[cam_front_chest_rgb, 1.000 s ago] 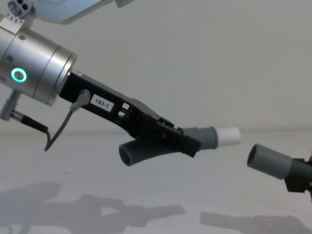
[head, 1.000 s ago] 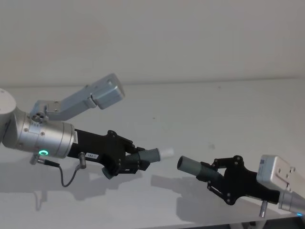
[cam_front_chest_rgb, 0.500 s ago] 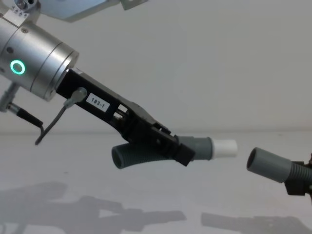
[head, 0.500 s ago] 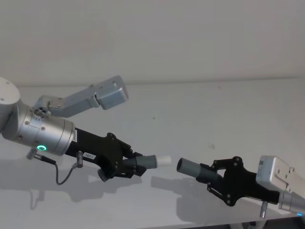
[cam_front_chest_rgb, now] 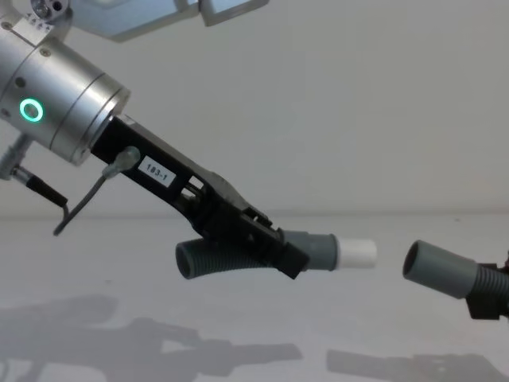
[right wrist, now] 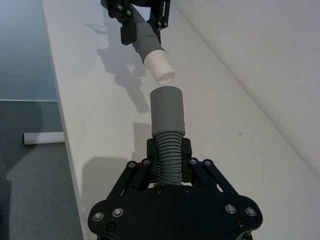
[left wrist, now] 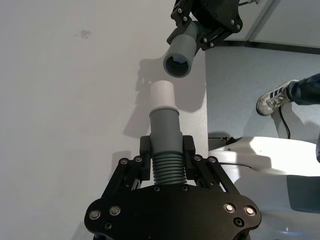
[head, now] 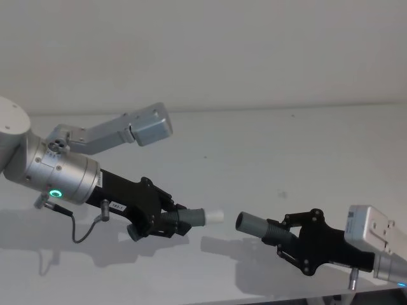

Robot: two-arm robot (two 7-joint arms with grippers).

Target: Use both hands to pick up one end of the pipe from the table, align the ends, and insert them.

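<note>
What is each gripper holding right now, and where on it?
The left gripper clamps the white-tipped hose piece on its ribbed middle. The right gripper clamps the grey-cuffed hose piece on its ribs, behind the cuff.
</note>
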